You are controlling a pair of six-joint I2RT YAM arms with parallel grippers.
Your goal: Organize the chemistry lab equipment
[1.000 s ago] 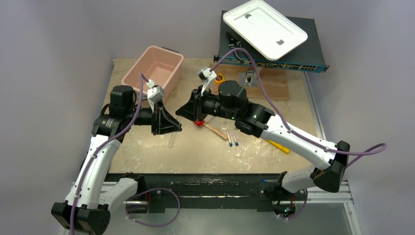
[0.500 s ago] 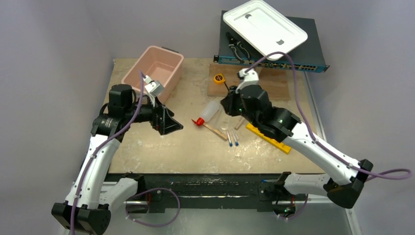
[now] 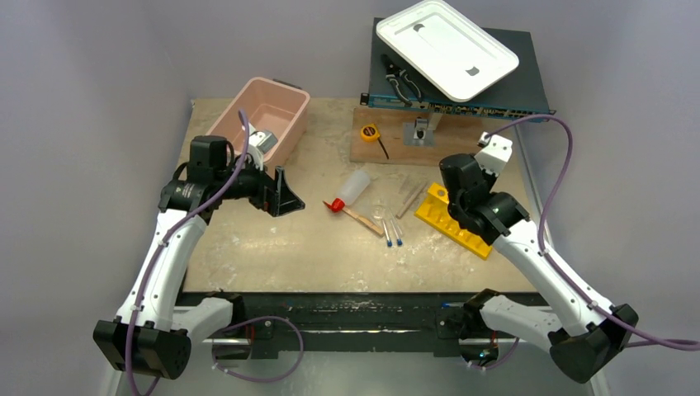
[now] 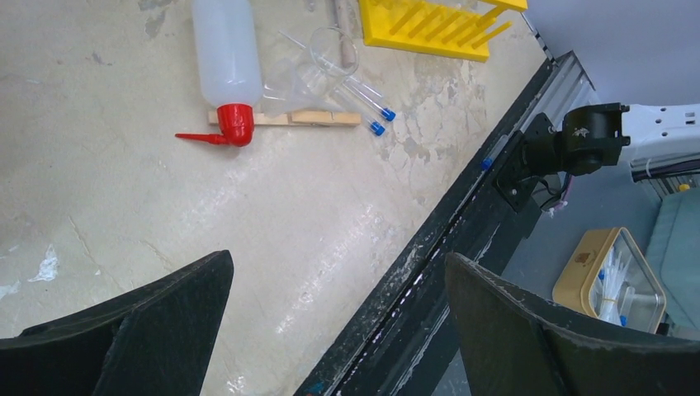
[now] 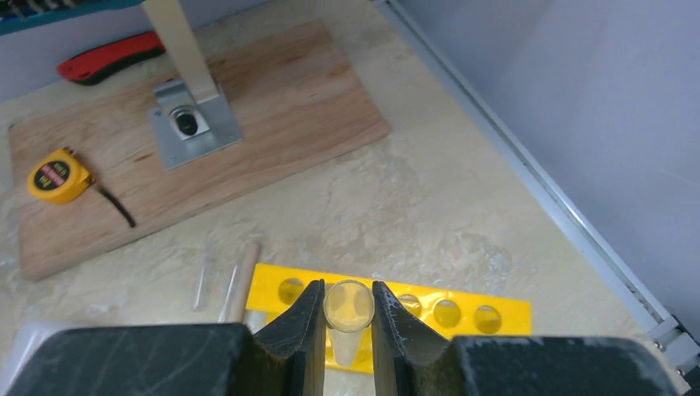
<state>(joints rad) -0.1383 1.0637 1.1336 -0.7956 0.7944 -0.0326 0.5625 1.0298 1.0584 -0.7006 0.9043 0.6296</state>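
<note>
Swinging away from the middle of the bench (image 3: 272,247) since a second ago, the right arm now sits over the yellow rack (image 3: 454,224) at the right side. Its right fingers (image 5: 309,318) are clamped on a clear tube (image 5: 347,307), seen end-on with its open mouth facing the wrist camera, directly above the row of holes (whether its lower end has entered a hole I cannot tell). The left fingers (image 3: 282,196), pinched shut a second ago, are spread wide and hold nothing, hovering over bare bench just beside the pink bin (image 3: 248,124).

Mid-bench lies the squeeze bottle (image 3: 353,188) on its side, red nozzle pointing left. Its neck rests across a wooden stick (image 3: 363,219), and two blue-tipped tubes (image 3: 392,233) lie just right of that stick. Another stick (image 3: 410,198) lies between the bottle and the rack. Behind, a yellow tape measure (image 3: 371,132) sits on a wooden board (image 3: 454,144).
</note>
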